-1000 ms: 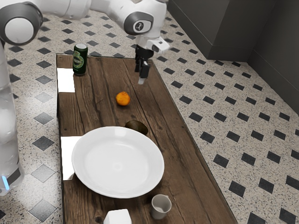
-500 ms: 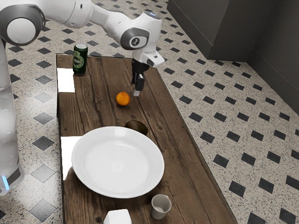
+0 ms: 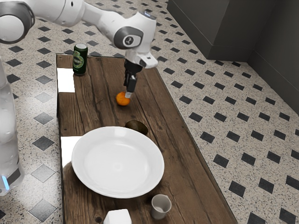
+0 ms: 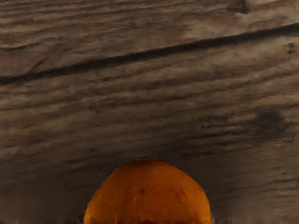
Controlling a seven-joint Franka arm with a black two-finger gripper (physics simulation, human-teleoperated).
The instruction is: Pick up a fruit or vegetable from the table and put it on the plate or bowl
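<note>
The task is judged to be at its first step: the orange [image 3: 122,99] lies on the wooden table [image 3: 182,177], a little above the middle of the exterior frame, and nothing has yet been lifted or carried. The arm reaches in from the upper left of the frame, and the jaws are held right at the upper right side of the fruit, touching it or just short of it; whether they are spread, pressed together or pinching the fruit cannot be told from this side-on angle. In the wrist view the orange [image 4: 147,193] is seen close under the hand, with bare wood grain beyond it. The white plate [image 3: 93,154] sits empty in the lower left part of the frame, near the fruit but apart from it (a dark, rounded object lies between the two). The grasp, the lift, the carry to the plate and the release are all judged to be left. A green can [image 3: 80,59] stands at the upper left corner of the table; a label is carried on it, but its writing cannot be read.
</note>
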